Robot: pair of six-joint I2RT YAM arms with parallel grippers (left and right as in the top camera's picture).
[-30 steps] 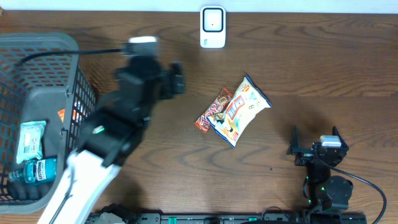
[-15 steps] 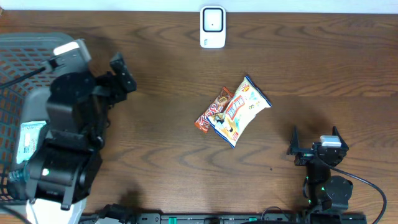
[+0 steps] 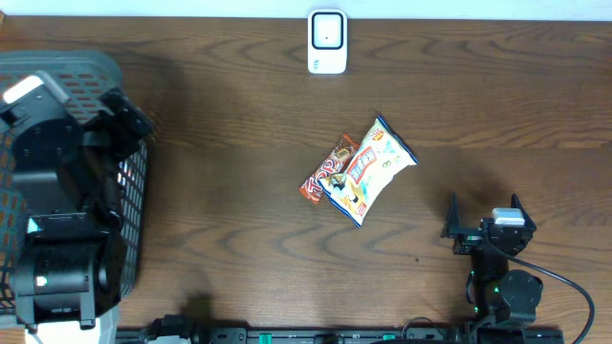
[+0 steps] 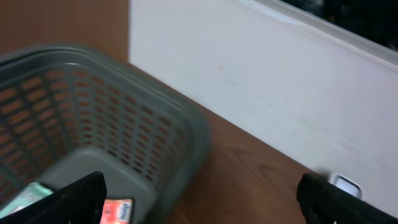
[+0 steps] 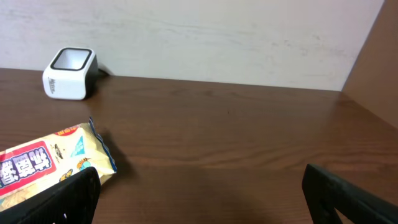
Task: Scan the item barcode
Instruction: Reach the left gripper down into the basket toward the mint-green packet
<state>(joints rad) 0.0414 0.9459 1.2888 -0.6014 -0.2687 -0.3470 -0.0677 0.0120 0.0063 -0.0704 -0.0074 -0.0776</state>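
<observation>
text: none legible | snack bag (image 5: 50, 163): white characters, unreadable | scanner (image 5: 69, 74): label too small

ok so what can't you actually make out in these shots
- Basket contents: in the overhead view the left arm covers nearly all of it. The left wrist view is blurred, and its bottom edge cuts off the packets inside.
- Barcode on the snack bag: too small to find overhead. The right wrist view cuts the bag off at its left and bottom edges.
- Brown wrapper: partly under the snack bag, print unreadable.

Left gripper (image 4: 200, 190), right gripper (image 3: 484, 205) — both spread wide.
</observation>
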